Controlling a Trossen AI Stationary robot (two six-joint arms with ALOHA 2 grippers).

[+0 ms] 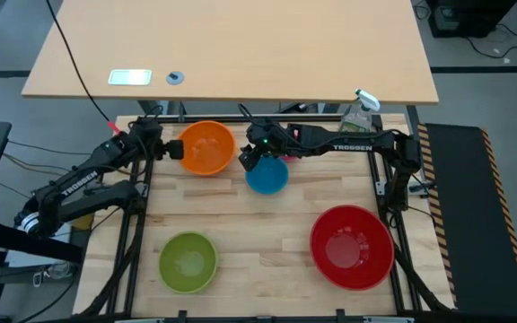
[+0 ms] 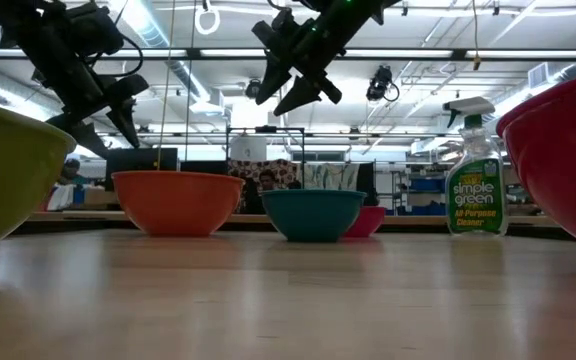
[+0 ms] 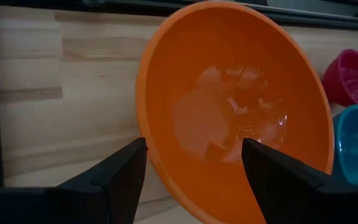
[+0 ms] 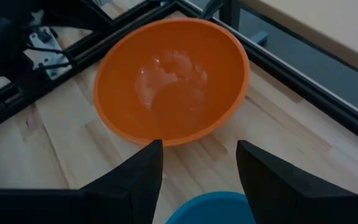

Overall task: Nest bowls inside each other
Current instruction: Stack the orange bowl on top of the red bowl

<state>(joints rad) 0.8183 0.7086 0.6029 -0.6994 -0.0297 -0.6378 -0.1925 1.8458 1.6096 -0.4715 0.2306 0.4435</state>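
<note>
My left gripper (image 1: pixel 174 149) part open beside orange bowl (image 1: pixel 207 147) at table's (image 1: pixel 267 233) far edge | right gripper (image 1: pixel 251 160) open, empty, above blue bowl (image 1: pixel 267 175) | bowls look light, stiff, slippery; pinch the rim.

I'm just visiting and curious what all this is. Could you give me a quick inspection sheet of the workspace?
Surface: pale wooden table, bare between the bowls.
Job's things: five bowls, all separate, none nested. Orange bowl and blue bowl at the back, pink bowl just behind the blue; green bowl and red bowl at the front.
Clutter: spray bottle of cleaner at the back right corner.
Grippers: left gripper open, empty, at the orange bowl's rim; right gripper open, empty, above the blue bowl.
Cables: black cable across the desk behind.
Surroundings: second desk behind; workshop room beyond.
</note>
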